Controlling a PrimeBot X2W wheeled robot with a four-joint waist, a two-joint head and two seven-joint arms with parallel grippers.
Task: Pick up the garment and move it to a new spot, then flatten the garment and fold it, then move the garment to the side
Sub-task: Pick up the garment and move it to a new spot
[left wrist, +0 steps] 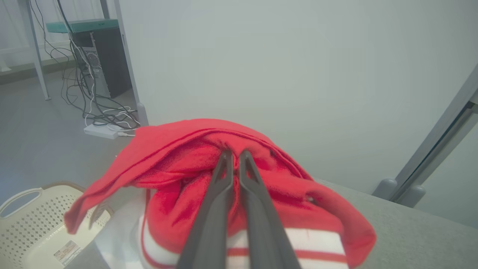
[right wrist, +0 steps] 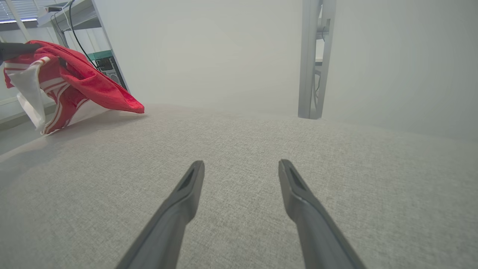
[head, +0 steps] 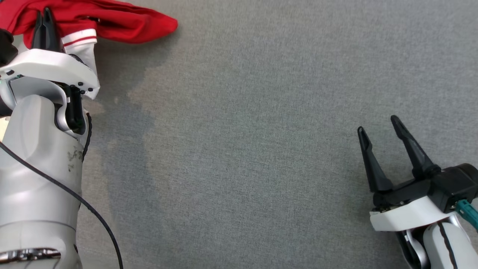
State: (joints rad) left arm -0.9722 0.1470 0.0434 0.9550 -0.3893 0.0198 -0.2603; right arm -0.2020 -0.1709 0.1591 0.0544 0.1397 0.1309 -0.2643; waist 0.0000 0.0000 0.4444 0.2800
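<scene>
The garment [head: 112,20] is red with white, red-striped trim, bunched at the far left corner of the grey table. My left gripper [head: 43,15] is shut on a fold of the garment [left wrist: 179,172], its two fingertips pressed together into the red cloth in the left wrist view. In the right wrist view the garment [right wrist: 78,82] hangs lifted at the far left, one red end touching the table. My right gripper [head: 377,125] stands open over bare table at the lower right, fingers [right wrist: 186,190] spread wide with nothing between them.
The grey cloth-covered table [head: 242,130] stretches between the two arms. A cream perforated laundry basket [left wrist: 33,220] sits on the floor beyond the table's left edge. Cables and a dark computer case [left wrist: 99,63] stand by the wall; metal frame posts [right wrist: 312,59] rise behind the table.
</scene>
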